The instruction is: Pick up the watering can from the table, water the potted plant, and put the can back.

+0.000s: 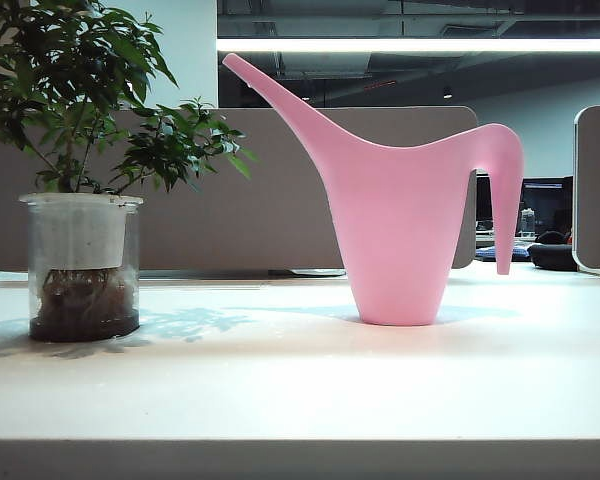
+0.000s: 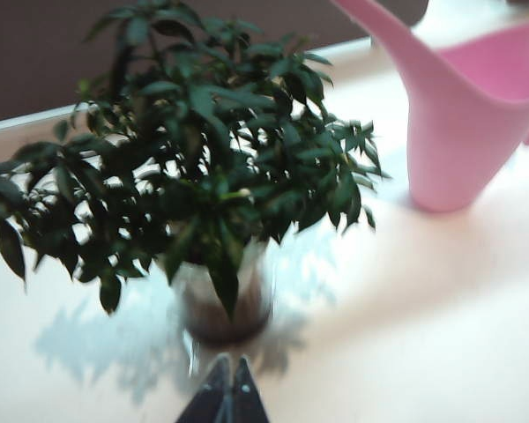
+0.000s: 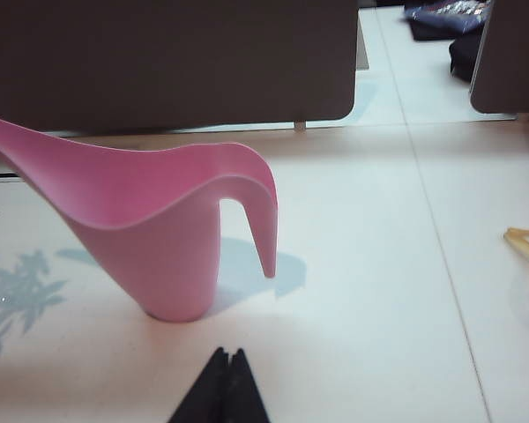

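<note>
Office partitions behind white bench (image 1: pixel 300 390). We see watering can (image 1: pixel 405 230) upright on bench, plant (image 1: pixel 80 180) well apart. Left gripper (image 2: pixel 227 374) near plant, right gripper (image 3: pixel 228 366) short of can, both jaws pressed together, empty. Task at end, we judge; next: draw arms back to rest, leave can.

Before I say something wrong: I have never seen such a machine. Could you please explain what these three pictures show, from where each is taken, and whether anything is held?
It is a robot with two arms; each ends in a two-finger gripper. One picture comes from a camera off the arms, level with the white table. The others come from cameras on each wrist.

On the table stand a potted plant and, apart from it, an upright pink watering can.

The left gripper is near the plant, the right gripper near the can. Both are shut and hold nothing.
</note>
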